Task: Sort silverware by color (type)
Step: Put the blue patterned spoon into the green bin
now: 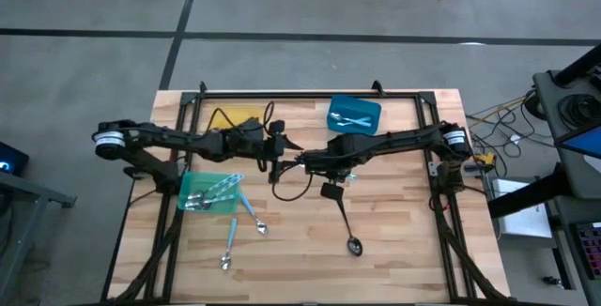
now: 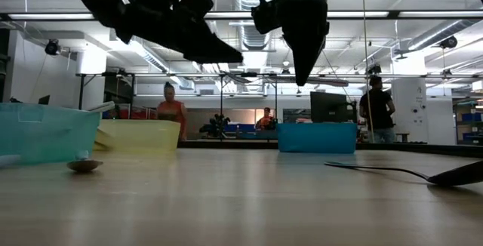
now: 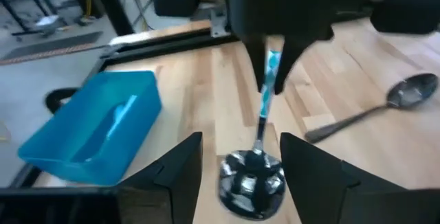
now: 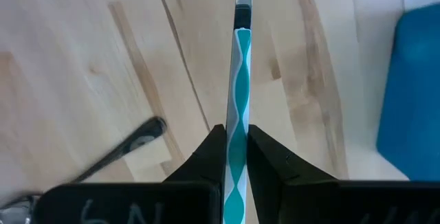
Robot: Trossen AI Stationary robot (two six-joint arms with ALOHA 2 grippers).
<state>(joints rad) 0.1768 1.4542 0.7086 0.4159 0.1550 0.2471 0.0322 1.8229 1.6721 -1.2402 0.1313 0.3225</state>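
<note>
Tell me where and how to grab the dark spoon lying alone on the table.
Take the dark spoon by its slim handle, about midway, coming straight down with the end effector's fingers across it. It lies flat with nothing close beside it, and the rounded bowl at its end would be harder to pinch.

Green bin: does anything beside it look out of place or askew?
Yes. Two blue-handled spoons lie askew on the table just outside the green bin, and a dark spoon lies alone farther right, in no bin.
</note>
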